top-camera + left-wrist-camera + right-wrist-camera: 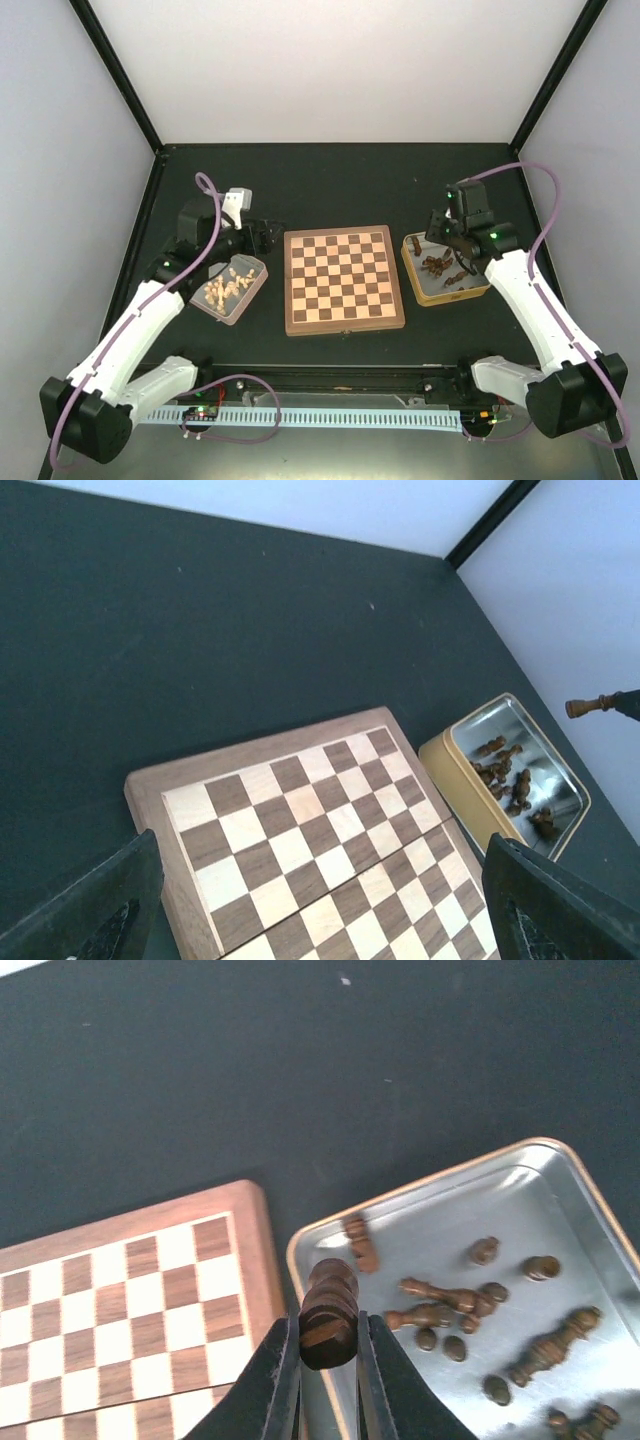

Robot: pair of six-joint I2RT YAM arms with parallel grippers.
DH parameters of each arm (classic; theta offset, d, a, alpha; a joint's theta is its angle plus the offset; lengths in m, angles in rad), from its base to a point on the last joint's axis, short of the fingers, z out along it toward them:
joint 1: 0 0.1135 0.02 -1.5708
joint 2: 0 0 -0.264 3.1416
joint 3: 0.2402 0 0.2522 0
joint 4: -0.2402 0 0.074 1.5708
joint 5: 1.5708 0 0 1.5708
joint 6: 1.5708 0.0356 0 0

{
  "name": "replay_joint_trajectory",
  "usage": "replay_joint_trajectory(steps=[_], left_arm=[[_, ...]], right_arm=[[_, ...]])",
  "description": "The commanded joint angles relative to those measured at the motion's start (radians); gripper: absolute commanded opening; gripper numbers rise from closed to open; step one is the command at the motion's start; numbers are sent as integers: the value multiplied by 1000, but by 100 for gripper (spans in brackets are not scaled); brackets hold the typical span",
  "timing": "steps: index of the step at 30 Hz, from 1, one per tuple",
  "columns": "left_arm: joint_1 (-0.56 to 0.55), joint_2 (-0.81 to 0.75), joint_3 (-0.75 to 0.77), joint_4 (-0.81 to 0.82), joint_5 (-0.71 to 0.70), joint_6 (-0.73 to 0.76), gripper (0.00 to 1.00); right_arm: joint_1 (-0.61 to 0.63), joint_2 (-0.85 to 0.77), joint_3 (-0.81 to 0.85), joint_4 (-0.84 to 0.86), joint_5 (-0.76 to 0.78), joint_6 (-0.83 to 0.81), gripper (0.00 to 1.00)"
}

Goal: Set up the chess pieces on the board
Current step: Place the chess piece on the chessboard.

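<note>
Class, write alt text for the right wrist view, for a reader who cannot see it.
The right gripper holds a dark brown chess piece over the edge of a metal tray. More dark pieces lie in the tray; the chessboard sits to its left.

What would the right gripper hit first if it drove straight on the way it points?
Likely the metal tray, just inside its rim; the chess piece in the right gripper would touch first. Depth unclear.

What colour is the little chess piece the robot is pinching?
Dark brown. The right wrist view shows the chess piece best, in the right gripper.
</note>
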Motion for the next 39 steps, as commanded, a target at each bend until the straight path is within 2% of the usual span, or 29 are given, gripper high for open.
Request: replay_joint_trajectory(steps=[1,10,20,28,39], left_arm=[[-3,-71,15,6,-69,22,89],[-3,-132,23,-37,-95,37,91],[-3,-198,14,-75,-175,77,93],[-2,-183,2,-76,-198,89,94],[-2,-183,0,-86,-227,94,94]], right_arm=[[83,12,59,-26,11,48,9],[243,106,142,47,-131,75,9],[409,353,309,52,-84,63,10],[457,551,440,-18,36,37,10],[478,728,524,-62,31,6,11]])
